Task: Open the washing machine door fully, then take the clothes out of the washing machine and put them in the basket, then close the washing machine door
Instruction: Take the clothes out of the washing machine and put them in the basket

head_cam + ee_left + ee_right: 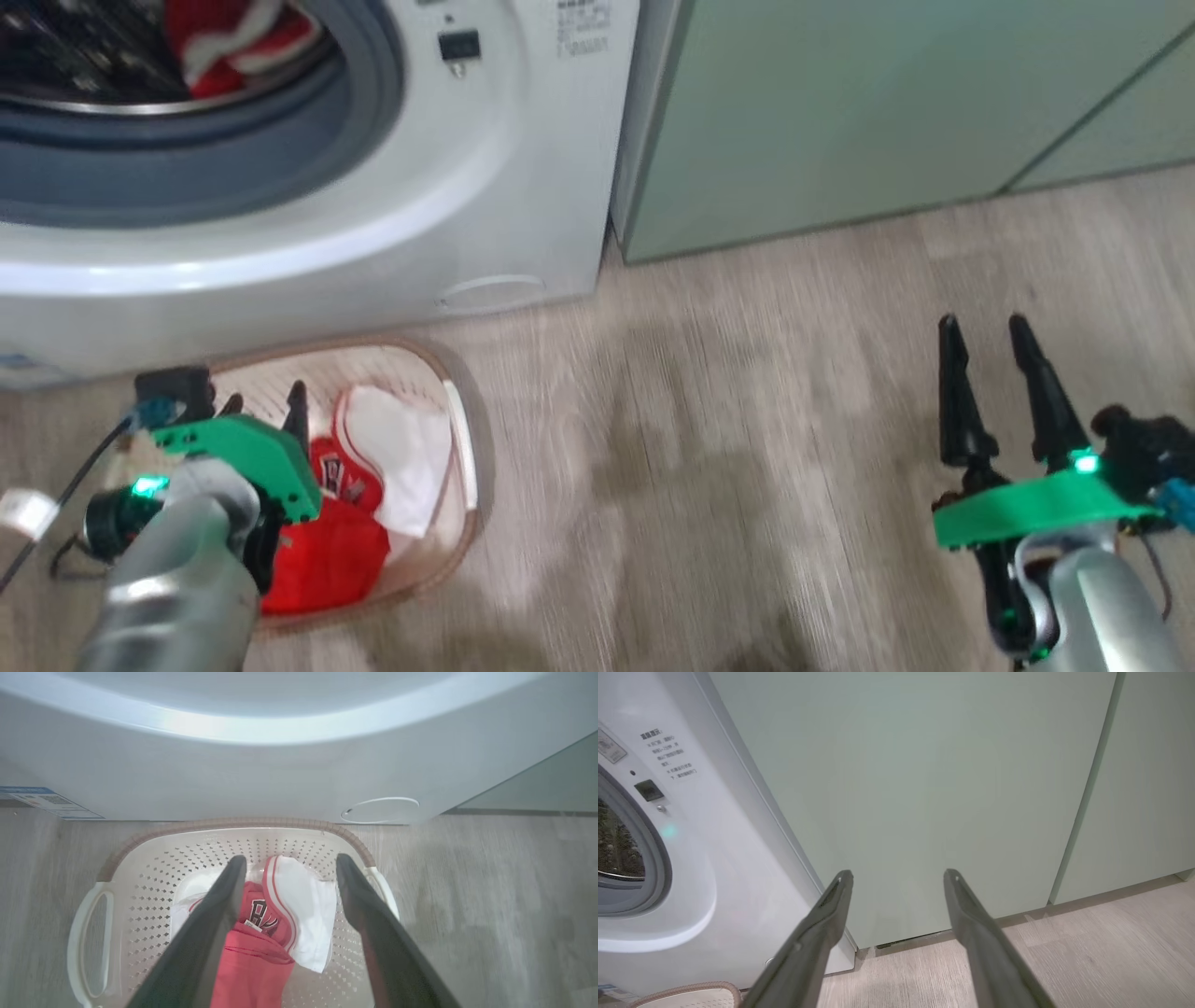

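- the left gripper (289, 858) hangs directly over the basket (233, 823), fingers pointing down into it and jaws spread wide. they grip nothing; this is the pose for dropping laundry rather than picking it up.
- beneath those fingers a red jersey (252, 961) with dark lettering lies slack on the basket's bottom, a piece of white fabric (308, 914) folded beside and partly over it. both sit loose, touching neither finger as far as i can tell.
- the basket stands on the wood-look floor (747, 420) just in front of the washing machine (523, 187), below its small round cover (380, 809). i judge it is parked there to keep the carry from drum to basket short.
- the drum (84, 56) mouth is uncovered inside the grey gasket (373, 103), and more red and white clothes (233, 47) lie at its lip, so the emptying is only partly done.
- the right gripper (983, 327) waits well apart over bare floor, jaws wide and empty, facing the pale green cabinet (924, 788), probably to stay clear of the working arm.
- next, by my reading: reach back into the drum; the washing machine door gets shut last.
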{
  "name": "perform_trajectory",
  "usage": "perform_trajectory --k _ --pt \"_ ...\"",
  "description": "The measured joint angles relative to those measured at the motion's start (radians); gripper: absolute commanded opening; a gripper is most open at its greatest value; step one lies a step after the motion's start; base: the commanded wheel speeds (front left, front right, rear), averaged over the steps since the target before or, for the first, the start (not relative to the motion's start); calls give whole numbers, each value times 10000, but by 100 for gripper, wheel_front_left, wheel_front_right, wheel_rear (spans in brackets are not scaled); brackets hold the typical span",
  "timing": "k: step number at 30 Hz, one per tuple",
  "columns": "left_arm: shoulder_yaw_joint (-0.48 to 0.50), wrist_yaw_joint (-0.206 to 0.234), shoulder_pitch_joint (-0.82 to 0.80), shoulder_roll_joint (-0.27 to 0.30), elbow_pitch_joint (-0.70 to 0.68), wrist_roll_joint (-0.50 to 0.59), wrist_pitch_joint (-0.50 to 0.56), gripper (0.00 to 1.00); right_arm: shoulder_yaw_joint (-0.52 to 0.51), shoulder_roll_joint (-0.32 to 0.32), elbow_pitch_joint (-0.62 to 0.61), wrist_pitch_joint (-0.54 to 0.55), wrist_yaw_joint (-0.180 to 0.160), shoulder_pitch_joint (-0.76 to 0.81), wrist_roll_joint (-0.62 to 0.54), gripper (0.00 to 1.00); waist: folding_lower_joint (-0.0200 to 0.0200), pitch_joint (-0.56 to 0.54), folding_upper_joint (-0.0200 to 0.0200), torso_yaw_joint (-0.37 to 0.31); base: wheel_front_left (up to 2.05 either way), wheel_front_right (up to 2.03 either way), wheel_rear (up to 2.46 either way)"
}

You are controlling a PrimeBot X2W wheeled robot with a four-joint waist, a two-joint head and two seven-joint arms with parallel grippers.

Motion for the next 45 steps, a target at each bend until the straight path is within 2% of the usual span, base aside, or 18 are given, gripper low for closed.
perform_trajectory --k 7,12,15,21,26,33,45 --pt "217 -253 667 105 -750 -196 -502 100 -23 -4 67 0 0 606 2 100 0 -1291 0 159 0 0 0" --pt "888 -224 1662 454 -2813 328 -531 100 -276 -6 59 0 0 1432 2 100 0 -2356 0 299 0 0 0" --pt "1521 -146 3098 433 -4303 928 -537 100 -564 4 -56 0 0 2142 2 100 -1 -3133 1 447 0 0 0" --pt "2520 -153 4252 395 -6117 1653 -537 100 -719 42 -349 0 0 2409 -127 100 -1 -3826 1 768 0 0 0" --pt "3127 -163 4955 301 -7093 2109 -539 100 -796 59 -535 0 0 2598 -282 100 -1 -4139 1 917 0 0 0" --pt "3522 -257 5612 222 -7561 2433 -539 100 -980 100 -637 0 0 2780 -474 100 -1 -4328 1 949 0 0 0" --pt "3912 -259 5601 222 -7076 2631 -539 100 -1024 150 -660 0 0 2806 -614 100 -1 -4292 1 953 0 0 0"
